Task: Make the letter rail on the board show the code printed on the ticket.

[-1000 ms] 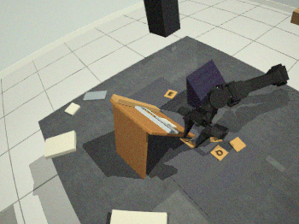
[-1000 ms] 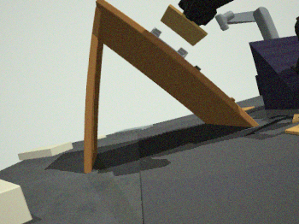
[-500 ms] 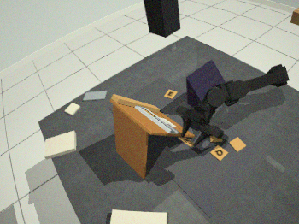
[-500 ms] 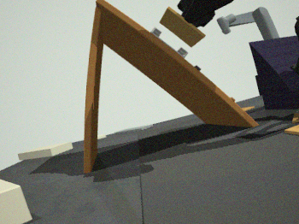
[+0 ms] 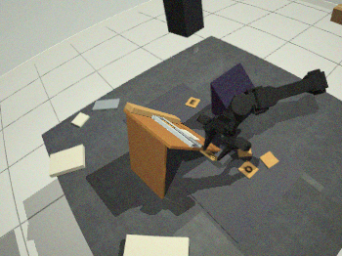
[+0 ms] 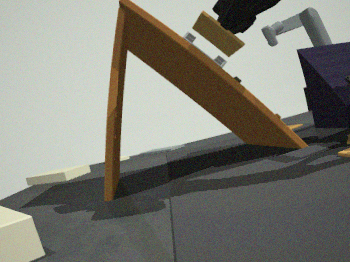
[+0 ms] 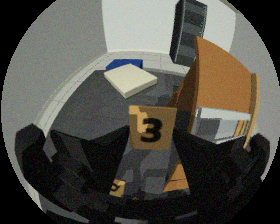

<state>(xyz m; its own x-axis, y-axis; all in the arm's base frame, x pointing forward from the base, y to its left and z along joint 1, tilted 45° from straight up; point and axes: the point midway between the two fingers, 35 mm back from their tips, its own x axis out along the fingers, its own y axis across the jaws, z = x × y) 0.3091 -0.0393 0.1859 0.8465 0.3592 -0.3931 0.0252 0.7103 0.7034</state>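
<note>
My gripper (image 5: 212, 154) (image 7: 151, 130) is shut on the tile marked 3 (image 6: 218, 33) (image 7: 151, 140), its face turned to the wrist camera. In the exterior view the tile is tilted and just above the sloping orange board (image 5: 139, 153) (image 6: 200, 79) (image 7: 220, 70). In the wrist view the pale letter rail (image 7: 222, 114) is to the right of the held tile; it also shows in the top view (image 5: 173, 130). Yellowish strips show at the rail, too unclear to name. Loose tiles (image 5: 192, 102) (image 5: 248, 169) (image 5: 269, 159) lie on the counter. The ticket's code is unreadable.
A dark purple block (image 5: 230, 87) (image 6: 325, 77) stands beside the arm. Cream blocks (image 5: 67, 160) (image 5: 156, 245) (image 7: 130, 80) and a pale grey plate (image 5: 106, 104) lie around the board. A tall black box (image 5: 183, 9) (image 7: 189, 30) stands beyond the counter.
</note>
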